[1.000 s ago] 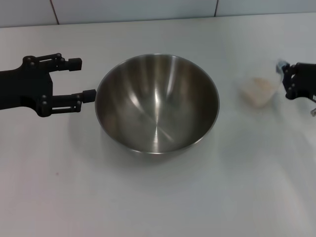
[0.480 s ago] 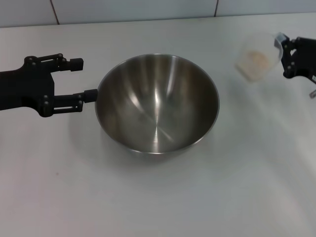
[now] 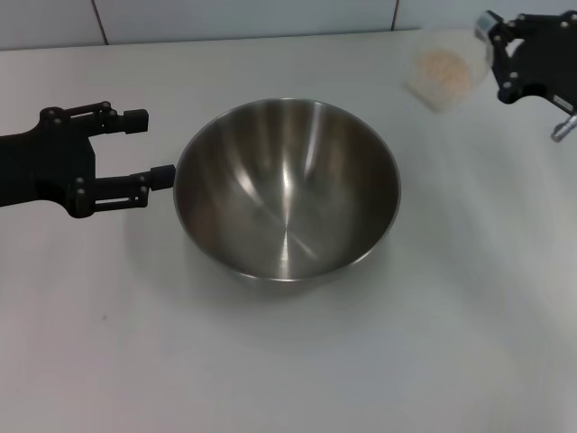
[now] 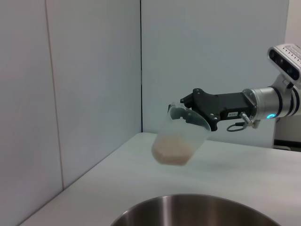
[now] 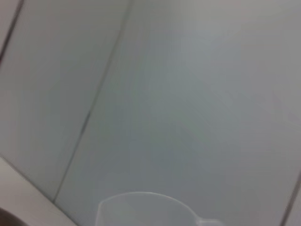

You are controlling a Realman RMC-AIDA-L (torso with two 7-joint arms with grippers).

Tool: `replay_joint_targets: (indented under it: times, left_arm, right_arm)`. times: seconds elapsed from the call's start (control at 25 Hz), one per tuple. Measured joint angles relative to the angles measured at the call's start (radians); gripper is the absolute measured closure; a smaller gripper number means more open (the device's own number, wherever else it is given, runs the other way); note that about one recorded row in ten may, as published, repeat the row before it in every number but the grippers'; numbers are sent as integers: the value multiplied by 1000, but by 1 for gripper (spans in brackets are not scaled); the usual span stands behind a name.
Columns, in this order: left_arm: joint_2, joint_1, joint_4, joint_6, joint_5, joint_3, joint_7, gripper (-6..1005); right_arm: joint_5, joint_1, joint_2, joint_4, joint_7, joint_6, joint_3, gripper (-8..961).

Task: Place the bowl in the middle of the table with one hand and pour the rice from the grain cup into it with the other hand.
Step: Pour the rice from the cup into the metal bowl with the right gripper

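The bowl (image 3: 287,188) sits mid-surface (image 3: 288,361), empty. My right gripper (image 3: 494,52) holds the grain cup (image 3: 444,72), jaws closed on its rim, aloft beyond the bowl's right side. My left gripper (image 3: 144,144) stands beside the bowl, jaws wide. Advice: centre over the bowl before tipping. The left wrist view shows the rice (image 4: 172,150) heaped at the cup's bottom, clear of the surface.

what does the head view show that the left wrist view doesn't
Only the head view shows the left gripper, open beside the bowl's rim, the bowl's whole empty inside, and the wide table around it. Only the left wrist view shows the grain cup from the side, lifted clear above the table, with the wall panels behind. Both show the bowl, the right gripper holding the cup, and the rice lying in the cup's bottom.
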Motion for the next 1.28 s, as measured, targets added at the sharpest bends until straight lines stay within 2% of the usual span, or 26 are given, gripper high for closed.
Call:
replay_joint_targets:
  times: [0.24,0.48,0.96,1.08,1.28]
  left_arm:
    - [-4,4,0,1,-1,-13,-2,229]
    - [-5,8,0,5,-7,-31,-14,229]
    - [-6,28,-8,6,-72,-48,-30,228]
    - [-7,31,-8,6,-76,-48,-30,228]
    - [-11,41,-18,5,-114,-48,-30,228]
  right_arm:
    - [0,0,-1,-78,-62,11,-95,945]
    - [4,-18,1,-183,-211,11,-210,943]
    - [12,-42,5,-282,-531,14,-276,941]
    - [16,-51,6,-306,-683,17,-317,940]
    - [18,-63,7,-340,-801,29,-355,939]
